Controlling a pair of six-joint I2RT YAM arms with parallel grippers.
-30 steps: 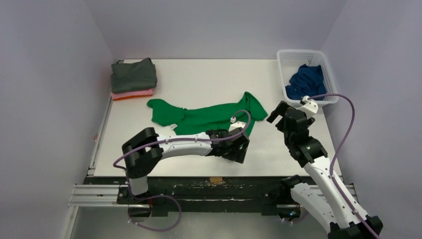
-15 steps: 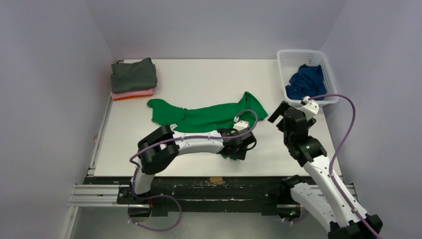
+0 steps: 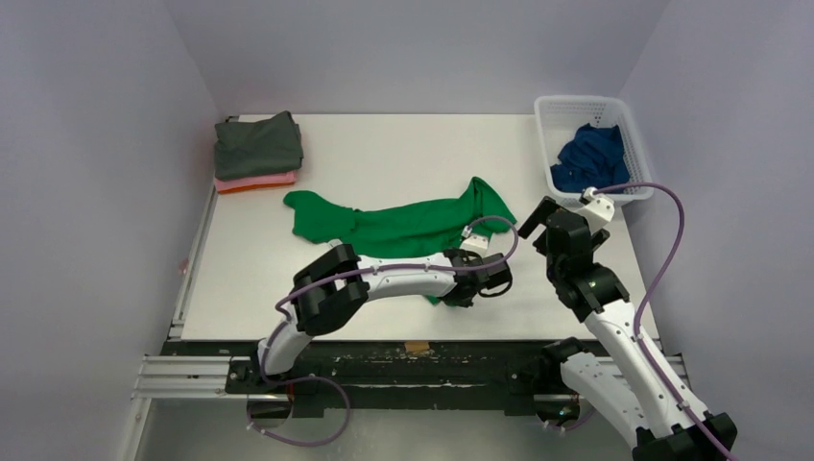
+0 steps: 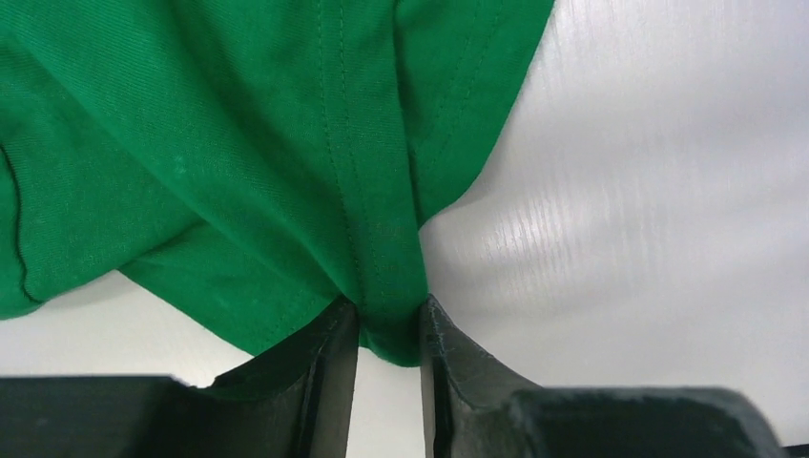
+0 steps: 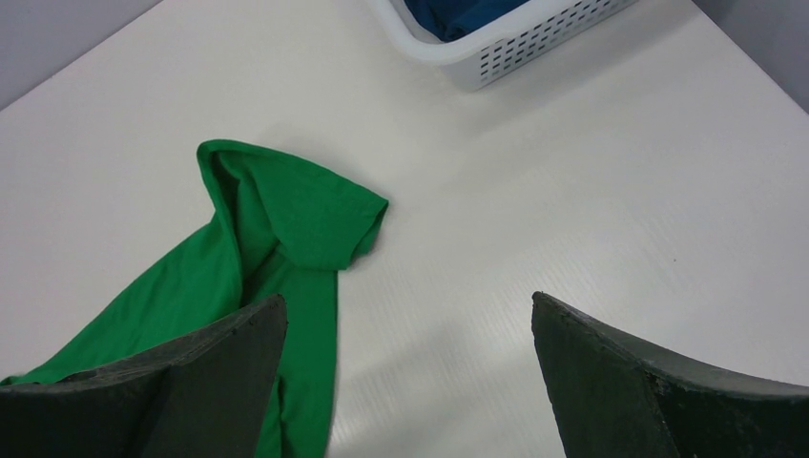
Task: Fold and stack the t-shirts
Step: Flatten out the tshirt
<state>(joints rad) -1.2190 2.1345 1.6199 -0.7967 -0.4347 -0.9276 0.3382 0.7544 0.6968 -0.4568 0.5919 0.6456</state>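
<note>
A bright green t-shirt (image 3: 403, 226) lies crumpled across the middle of the white table. My left gripper (image 3: 470, 288) is shut on a hemmed edge of the green t-shirt (image 4: 386, 296), low over the table near its front right. My right gripper (image 3: 538, 223) is open and empty, above the table just right of the shirt's sleeve (image 5: 286, 205). A folded stack sits at the back left: dark grey t-shirt (image 3: 257, 144) over pink (image 3: 259, 179) and orange (image 3: 240, 188). A royal blue t-shirt (image 3: 587, 154) lies in the basket.
The white lattice basket (image 3: 552, 144) stands at the back right and shows in the right wrist view (image 5: 515, 43). Purple cables loop from both arms. Grey walls close in the table on three sides.
My left gripper has moved down a little and closed on the green shirt's edge. The right gripper has hardly moved.
</note>
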